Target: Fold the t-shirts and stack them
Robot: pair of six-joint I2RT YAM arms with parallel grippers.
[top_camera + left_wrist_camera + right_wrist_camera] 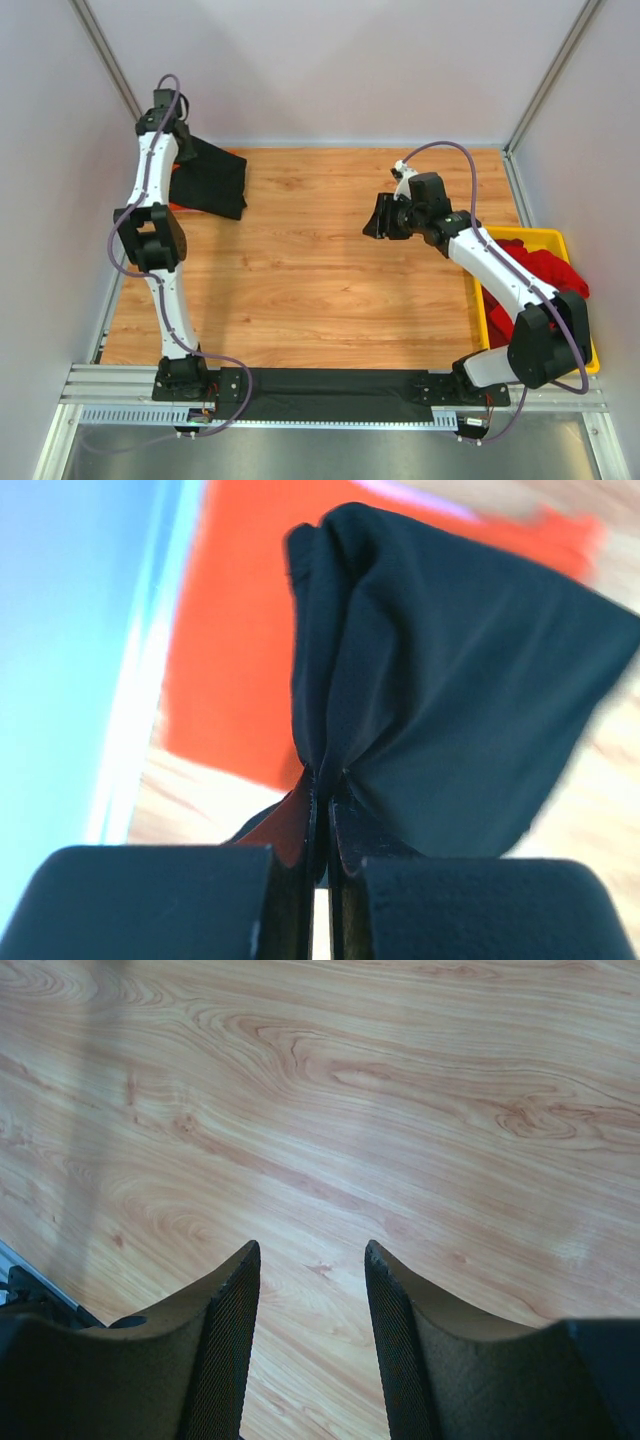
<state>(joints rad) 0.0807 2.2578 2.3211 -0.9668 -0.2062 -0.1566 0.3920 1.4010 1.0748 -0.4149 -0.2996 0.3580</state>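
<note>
Pinching the black t-shirt (pixel 450 680), left fingers (pixel 150 900) overhang an orange t-shirt (pixel 235 630).

Flat wood-grain surface (pixel 320 280), light brown, matte. Enclosed by a plain pale back wall (pixel 340 70), left wall (pixel 50 200) and right wall (pixel 600 130). Framed at the far corners by a slanting aluminium left post (pixel 103 50) and right post (pixel 558 70). Bordered along the near edge by slotted aluminium rails (pixel 110 385), with a black strip (pixel 330 385) across the middle. Lit evenly; soft, faint shadows only.
</note>
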